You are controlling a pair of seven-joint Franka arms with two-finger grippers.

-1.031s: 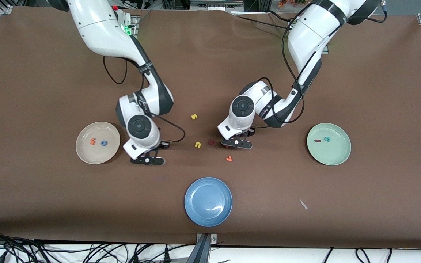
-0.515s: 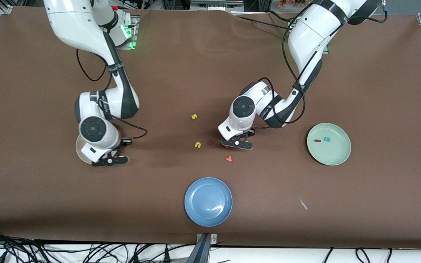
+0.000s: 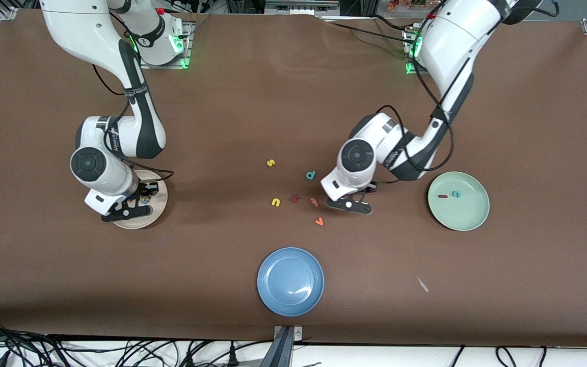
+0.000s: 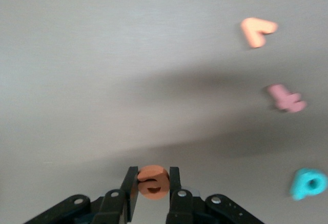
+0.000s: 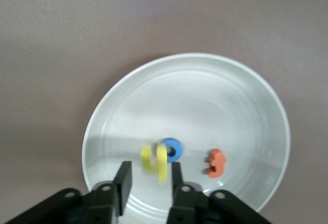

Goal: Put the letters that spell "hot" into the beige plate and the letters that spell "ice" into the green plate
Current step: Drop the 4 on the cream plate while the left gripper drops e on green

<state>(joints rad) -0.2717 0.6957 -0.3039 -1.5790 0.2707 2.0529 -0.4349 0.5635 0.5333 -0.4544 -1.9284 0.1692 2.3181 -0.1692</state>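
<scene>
— What differs from a second ago?

— My right arm was over the bare worktop [image 3: 528,127] beside the beige plate [image 3: 135,224]; now my right jaws hang over that plate. They have parted a little, and the yellow "h" [image 5: 155,162] sits loose in the gap, pinched by neither side, just beside the blue "o" [image 5: 171,149]. I cannot tell whether it has landed. My left jaws were down among the loose letters; now they are over the worktop between that cluster and the green plate [image 3: 469,216], closed tight on the orange "e" [image 4: 152,182]. Their move has uncovered the teal "d" [image 3: 311,175] and the pinkish-red "t" [image 3: 314,202].

— And the count?

— Three plates: beige, green, and a blue plate [image 3: 290,281] nearest the front camera. Twelve letters. Three at the beige plate: "h", "o" and the orange "t" [image 5: 217,163]. Two in the green one: the dark red "i" [image 3: 443,196] and the teal "c" [image 3: 456,194]. One in my left jaws. Six on the worktop: the "d", the pinkish "t", a yellow "s" [image 3: 270,162], a yellow "n" [image 3: 275,202], an orange "v" [image 3: 319,221] and a dark red letter [image 3: 295,198] I cannot read.
</scene>
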